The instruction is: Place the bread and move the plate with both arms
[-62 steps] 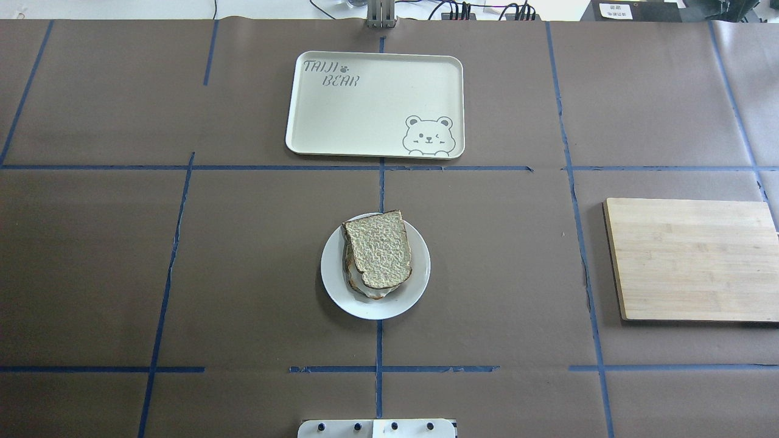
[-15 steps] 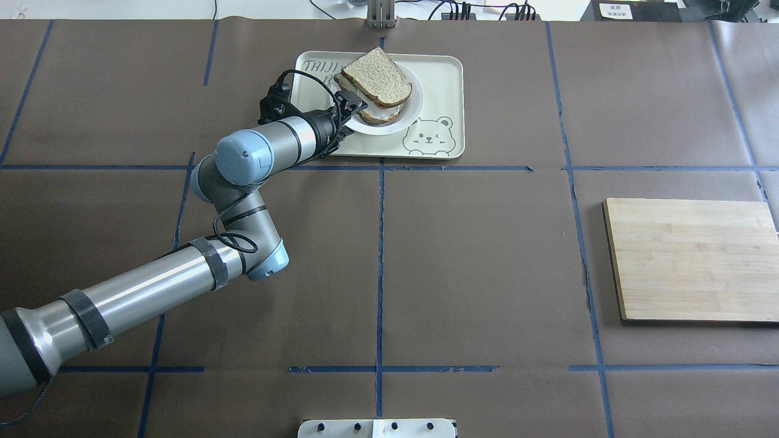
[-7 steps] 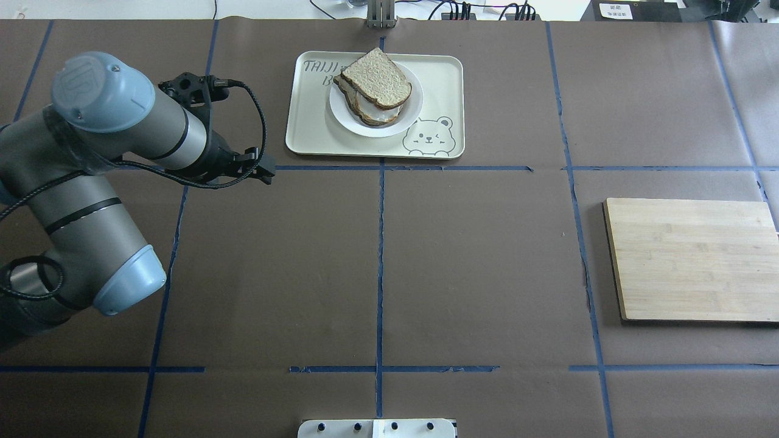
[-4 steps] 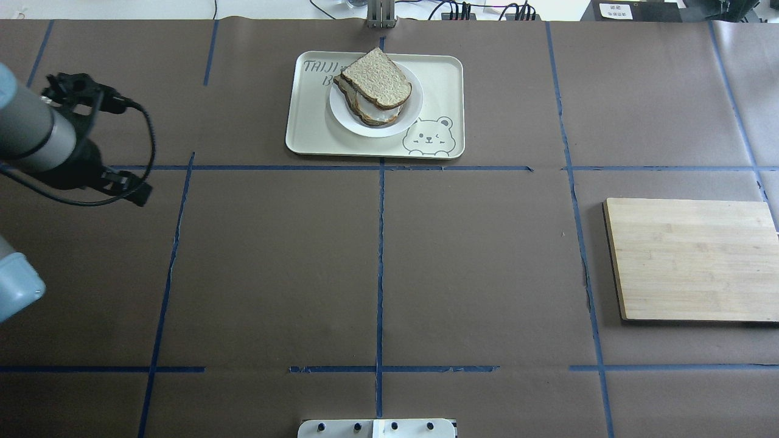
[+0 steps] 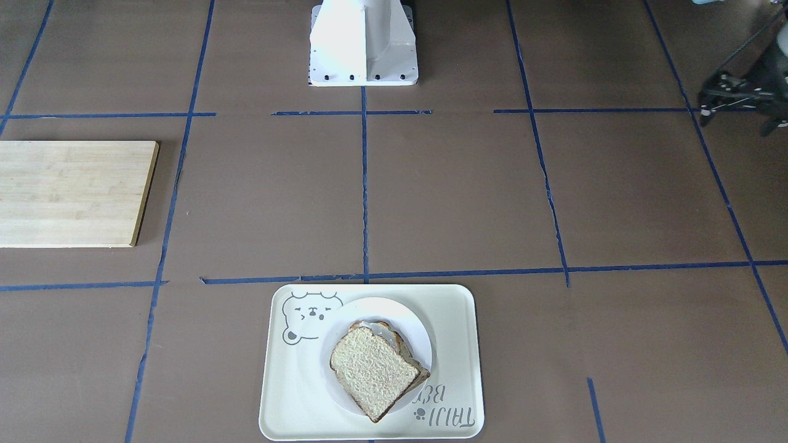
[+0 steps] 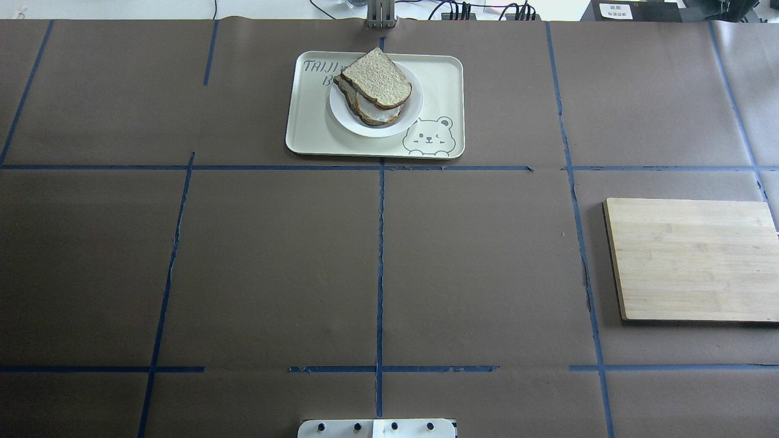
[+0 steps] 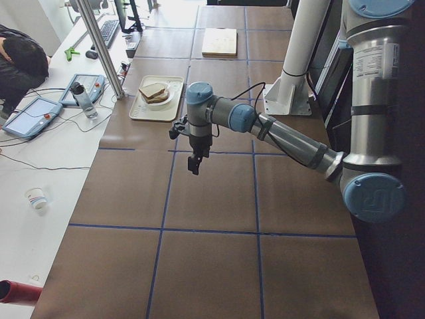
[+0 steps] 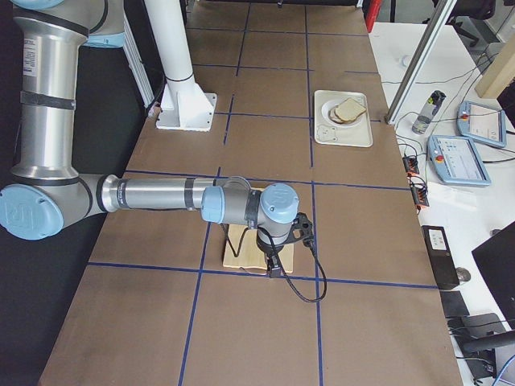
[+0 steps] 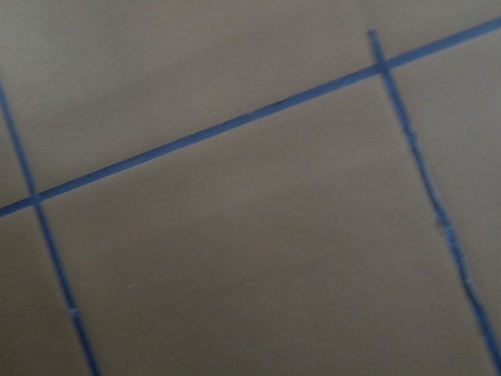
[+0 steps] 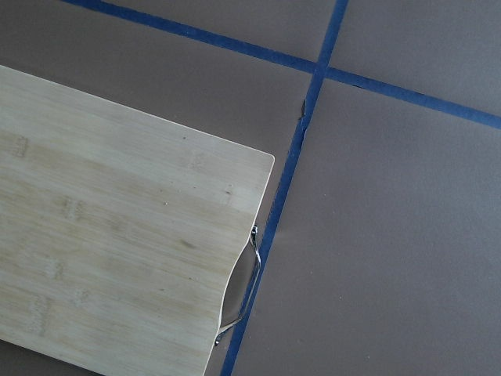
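Note:
The bread (image 6: 377, 76) lies on top of an egg-topped toast slice (image 6: 378, 114) on the small white plate (image 6: 412, 112). The plate stands on the cream bear tray (image 6: 310, 121) at the table's far middle. Bread (image 5: 372, 372), plate (image 5: 397, 311) and tray (image 5: 455, 320) also show in the front-facing view. My left gripper (image 7: 194, 166) hangs pointing down over bare table, well off the tray; only black wrist parts (image 5: 739, 95) show at the front-facing view's edge. My right gripper (image 8: 274, 269) hangs over the wooden board. The left one is wide open; I cannot tell whether the right one is open or shut.
A bamboo cutting board (image 6: 694, 258) lies at the right side of the table; its corner fills the right wrist view (image 10: 102, 243). The white pedestal base (image 5: 363, 43) stands at the near middle. Blue tape lines cross the brown table cover.
My left arm let go of the plate on the tray and drew back leftward out of the overhead view. The plate with the bread has stayed on the tray.

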Available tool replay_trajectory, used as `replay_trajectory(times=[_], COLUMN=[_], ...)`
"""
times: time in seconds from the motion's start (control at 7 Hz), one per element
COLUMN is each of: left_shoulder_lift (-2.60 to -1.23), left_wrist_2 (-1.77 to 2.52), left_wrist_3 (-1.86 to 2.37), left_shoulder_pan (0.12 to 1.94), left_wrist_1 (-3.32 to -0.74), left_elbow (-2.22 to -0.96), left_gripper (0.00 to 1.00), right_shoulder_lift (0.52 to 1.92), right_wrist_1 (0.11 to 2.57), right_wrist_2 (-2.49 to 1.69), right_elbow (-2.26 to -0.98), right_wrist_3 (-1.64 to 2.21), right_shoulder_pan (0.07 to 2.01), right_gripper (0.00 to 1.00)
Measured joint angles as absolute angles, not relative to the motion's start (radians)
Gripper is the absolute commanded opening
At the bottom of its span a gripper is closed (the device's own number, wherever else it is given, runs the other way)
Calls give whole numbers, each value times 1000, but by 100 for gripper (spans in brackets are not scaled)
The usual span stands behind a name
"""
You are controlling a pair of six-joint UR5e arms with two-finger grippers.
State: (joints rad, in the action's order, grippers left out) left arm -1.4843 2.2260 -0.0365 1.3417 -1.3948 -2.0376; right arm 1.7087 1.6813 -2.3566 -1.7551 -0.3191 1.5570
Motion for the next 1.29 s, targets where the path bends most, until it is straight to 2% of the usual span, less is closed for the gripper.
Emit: replay_trajectory(times=[0.43,1.29], left_shoulder_lift=[-1428,-1382], left_wrist_2=[2313,2320], left_wrist_3=[-204,-214], left_shoulder_pan=[1559,1593], left_wrist_1=[-1394,-1395], left_elbow=[-1858,-1826], left_gripper=[100,100], right_shoulder_lift=[1711,1717], right_wrist_1=[1681,1680], right_wrist_2=[-2356,-2351], right_elbow=[-1755,-1755], right_wrist_3=[-319,-320], right_shoulder_pan=[1557,1557], right_gripper=[100,100])
